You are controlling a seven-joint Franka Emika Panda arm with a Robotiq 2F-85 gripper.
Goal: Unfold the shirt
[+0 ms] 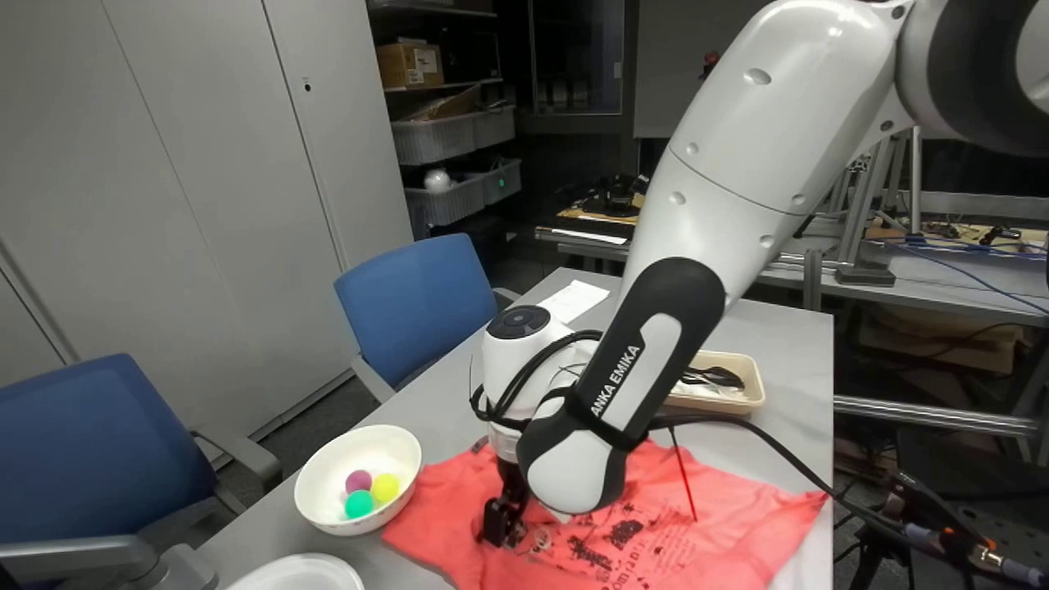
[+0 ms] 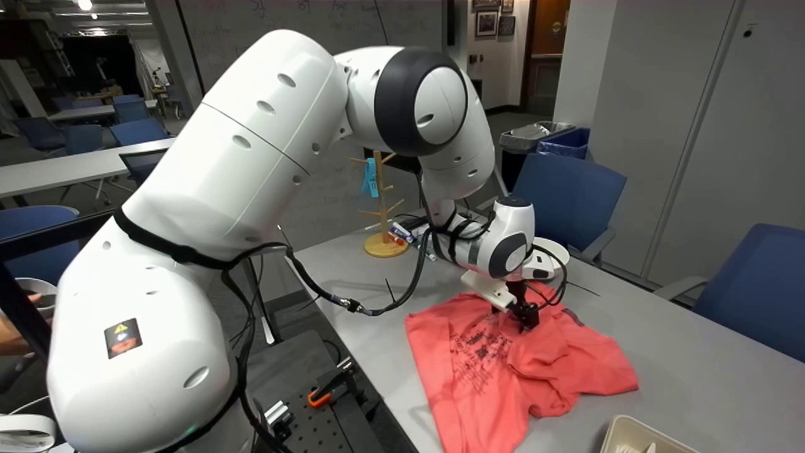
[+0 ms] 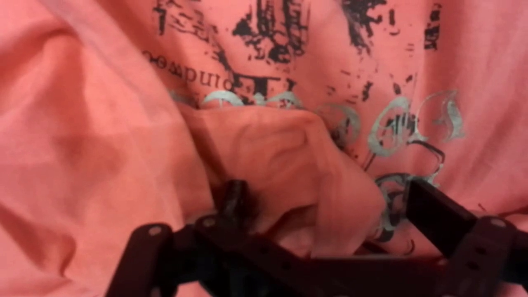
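Quite rumpled, the coral shirt (image 2: 497, 368).

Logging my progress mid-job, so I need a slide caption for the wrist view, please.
Open pincer framing a fold of the coral-red shirt, black print beyond.

Opposed Wide Looks, Close Wrist Look

In an exterior view I look down along the table (image 1: 791, 348), the arm (image 1: 762, 139) at upper right, grey cabinets (image 1: 164, 164) at left, the white bowl (image 1: 336, 459) nearer my lens than the tan tray (image 1: 756, 385). In an exterior view with the arm's big links (image 2: 151, 283) close at left, the cabinets stand at right, the tray cuts the bottom edge and the bowl sits beyond the shirt (image 2: 478, 365); these face roughly opposite ways. They share table, arm, shirt, bowl and tray. My wrist view hangs just above the shirt, facing down past the gripper (image 3: 324, 187), and shares both with the exterior views.
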